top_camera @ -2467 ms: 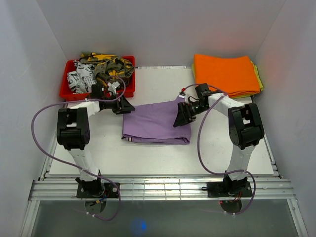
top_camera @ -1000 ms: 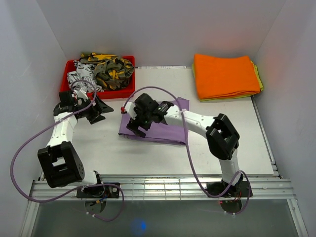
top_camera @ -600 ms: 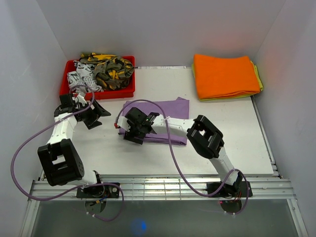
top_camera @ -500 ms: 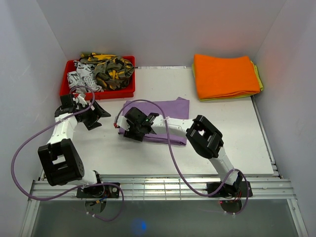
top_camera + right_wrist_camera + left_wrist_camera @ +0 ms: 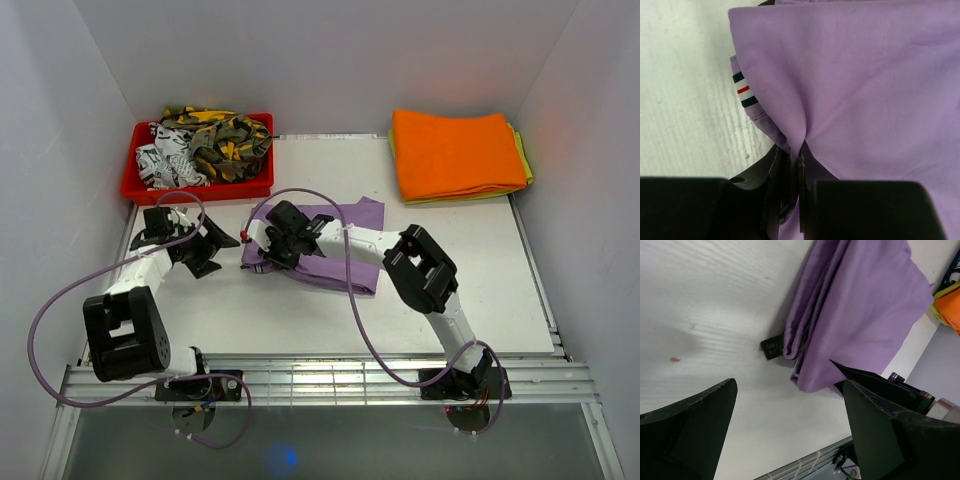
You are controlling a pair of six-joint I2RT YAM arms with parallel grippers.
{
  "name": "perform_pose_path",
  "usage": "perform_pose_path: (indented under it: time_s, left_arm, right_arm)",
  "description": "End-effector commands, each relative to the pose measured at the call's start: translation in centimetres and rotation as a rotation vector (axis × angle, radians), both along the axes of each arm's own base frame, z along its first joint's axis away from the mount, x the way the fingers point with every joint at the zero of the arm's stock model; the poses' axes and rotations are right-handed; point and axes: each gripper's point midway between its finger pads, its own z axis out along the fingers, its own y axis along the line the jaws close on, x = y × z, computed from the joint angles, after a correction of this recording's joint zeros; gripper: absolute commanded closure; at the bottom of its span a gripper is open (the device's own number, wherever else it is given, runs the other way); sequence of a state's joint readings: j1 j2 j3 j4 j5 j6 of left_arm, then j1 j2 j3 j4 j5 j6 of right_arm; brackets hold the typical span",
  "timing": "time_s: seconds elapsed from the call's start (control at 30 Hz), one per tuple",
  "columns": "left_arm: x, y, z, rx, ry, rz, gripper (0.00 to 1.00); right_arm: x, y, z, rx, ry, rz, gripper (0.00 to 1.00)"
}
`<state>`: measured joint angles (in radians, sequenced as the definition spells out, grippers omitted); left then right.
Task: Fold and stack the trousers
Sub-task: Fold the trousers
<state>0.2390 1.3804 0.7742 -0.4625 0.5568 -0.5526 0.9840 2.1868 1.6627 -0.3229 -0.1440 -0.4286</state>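
The lilac trousers (image 5: 335, 245) lie folded in a flat rectangle at the middle of the table. My right gripper (image 5: 272, 243) reaches across to their left edge and is shut on it. In the right wrist view a pinched ridge of the trousers (image 5: 850, 80) runs into the closed jaws of that gripper (image 5: 800, 162), beside a striped label (image 5: 742, 90). My left gripper (image 5: 218, 254) hovers open just left of the trousers, touching nothing. Between its wide dark fingers (image 5: 690, 432) the left wrist view shows bare table and the trousers' folded edge (image 5: 860, 315).
A red bin (image 5: 140, 188) of camouflage and black-and-white garments stands at the back left. A folded orange cloth (image 5: 455, 150) lies on a yellow-green one at the back right. White walls close in three sides.
My right gripper has shut on the trousers' left edge, bunching it up. The left arm has swung left away from the trousers, its gripper opening wider.
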Motion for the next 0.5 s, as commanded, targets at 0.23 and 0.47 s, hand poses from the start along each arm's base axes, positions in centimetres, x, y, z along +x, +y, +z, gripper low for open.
perform_pose_path:
  time_s: [0.23, 0.47]
  left_arm:
    - [3.8, -5.0, 0.2, -0.019, -0.119, -0.057, 0.02]
    - [2.6, -5.1, -3.3, 0.016, 0.023, -0.033, 0.02]
  right_arm:
    - [-3.3, 0.0, 4.4, 0.115, 0.208, 0.08, 0.92]
    - [-1.8, -0.2, 4.1, 0.11, 0.197, 0.046, 0.92]
